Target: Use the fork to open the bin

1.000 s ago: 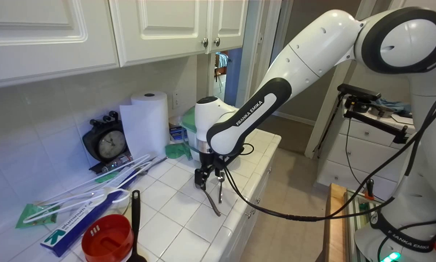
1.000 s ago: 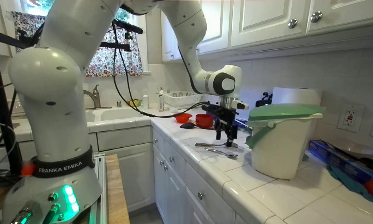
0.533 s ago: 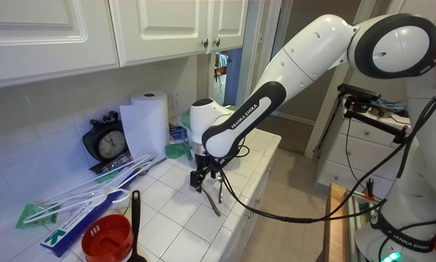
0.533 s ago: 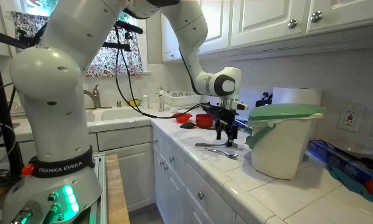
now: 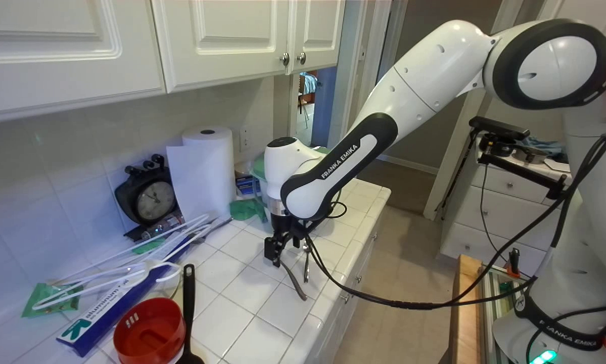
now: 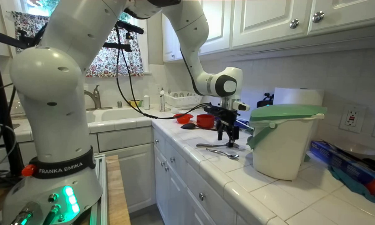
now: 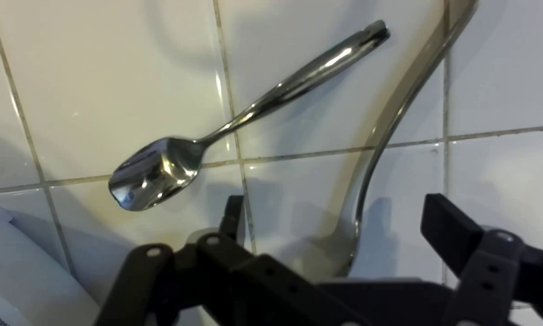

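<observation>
The fork (image 6: 207, 145), slim and silver, lies on edge on the white tiles. In the wrist view its curved handle (image 7: 382, 145) runs down between my spread fingers, touching neither; its head is hidden under the gripper body. My gripper (image 7: 334, 203) is open and empty, fingertips low over the counter near the fork's head end; in the exterior views the gripper (image 5: 285, 254) points straight down. The bin (image 6: 278, 150), a white tub with a closed green lid (image 6: 287, 112), stands beside it. In an exterior view the arm covers much of the bin (image 5: 259, 167).
A shiny spoon (image 7: 156, 174) lies beside the fork, on the bin's side. Farther along the counter are a red cup (image 5: 148, 328), a black ladle (image 5: 189, 293), a foil box (image 5: 105, 313), white hangers and a paper towel roll (image 5: 209, 172). The counter's rounded edge (image 6: 206, 165) runs close by.
My gripper shifted slightly, away from the counter's front edge and a little lower, between one second and half a second ago. Since then everything has stayed still; the jaws stayed open.
</observation>
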